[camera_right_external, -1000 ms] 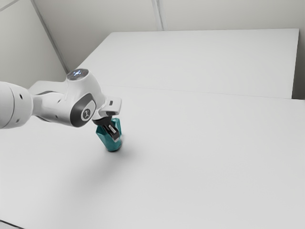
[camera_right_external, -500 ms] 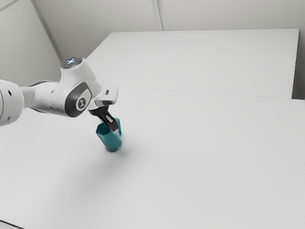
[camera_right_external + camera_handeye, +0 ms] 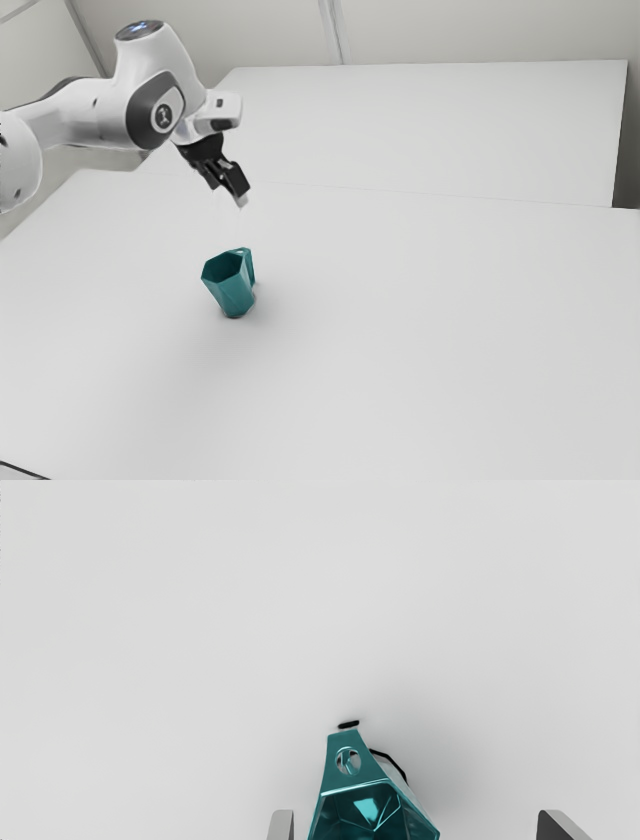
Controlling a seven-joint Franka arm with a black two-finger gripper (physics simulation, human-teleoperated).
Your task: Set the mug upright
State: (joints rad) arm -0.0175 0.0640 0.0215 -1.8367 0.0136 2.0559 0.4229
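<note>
My gripper (image 3: 236, 192) hangs well above the mug in the exterior view, touching nothing. The teal faceted mug (image 3: 233, 290) stands on its base on the table, its open rim facing up and its handle toward the exterior view's right. In the wrist view the gripper (image 3: 412, 825) is open, its two fingertips far apart. The mug (image 3: 370, 805) shows below and between them, with a look down into its hollow inside; part of its body is cut off at the picture's edge.
The white table (image 3: 420, 330) stretches around the mug. Another white surface (image 3: 430, 130) lies beyond it, with pale walls behind. A dark line (image 3: 22, 470) runs at the near left corner.
My gripper was down at the mug and has risen away from it, slightly toward the exterior view's left. The mug has kept its place and its stance.
</note>
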